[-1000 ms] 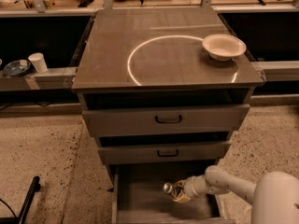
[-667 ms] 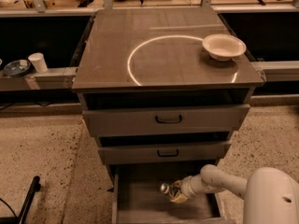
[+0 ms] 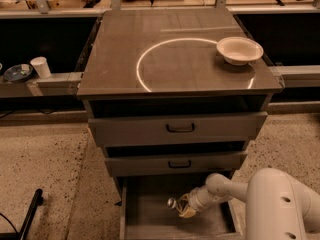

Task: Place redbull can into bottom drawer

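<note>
- Since a second ago your gripper (image 3: pixel 184 209) has crept a little to the left, and the can (image 3: pixel 172 202) has travelled with it. The cabinet has not shifted.
- Your gripper is inside the open bottom drawer (image 3: pixel 150 219), low over its floor and right of the middle. It reaches in from the right on the white arm (image 3: pixel 225 186).
- The gripper looks closed on the can. The can lies roughly level, with its shiny end poking out on the gripper's left side. I judge that it is held, since no gap shows between them.
- Bare drawer floor lies below the gripper and to its left. The drawer's left wall is well apart from the can's free end.
- The middle drawer (image 3: pixel 175 164) hangs just above the gripper, with its front shut. This is the tightest clearance, so keep any lift small.
- The step in hand is the release. Lower the can until it rests on the floor, or nearly so, before you let go, because a slim can dropped on its side will roll.
- Open slowly and only far enough to free the can, then pause to see it settle.
- Withdraw to the right and outward along the line of the arm, staying low until you are past the middle drawer's front.
- The bowl (image 3: pixel 239 50) sits on the cabinet top, far above the gripper and out of the way.
</note>
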